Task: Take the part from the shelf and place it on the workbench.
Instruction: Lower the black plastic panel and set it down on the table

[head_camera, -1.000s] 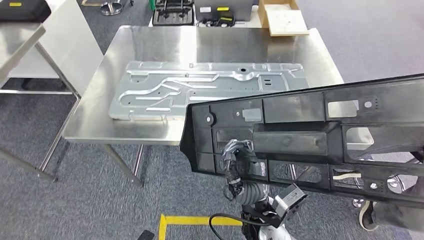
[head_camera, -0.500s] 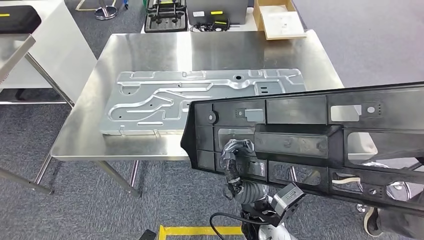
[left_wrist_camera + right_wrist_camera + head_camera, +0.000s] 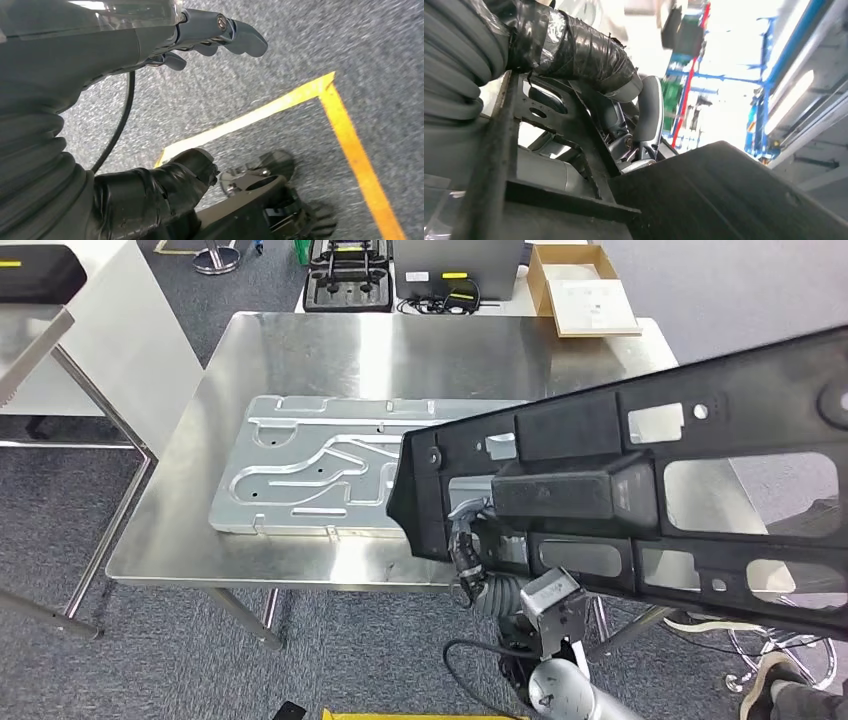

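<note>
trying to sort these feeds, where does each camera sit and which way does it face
Head view: high on the body, facing forward and down at the steel workbench with a stamped grey metal panel; the right hand grips the long black plastic frame part.
Left wrist view: behind the left hand, looking down at grey carpet and yellow floor tape.
Right wrist view: behind the right hand, looking up past the black part toward ceiling lights.
Shared: head and right wrist views both show the right hand and black part.

We find no text, label, brand or number that we can read. The yellow tags on the dark equipment (image 3: 447,275) behind the workbench (image 3: 300,350) are too small, and the sheet in the cardboard box (image 3: 585,300) is blurred.
</note>
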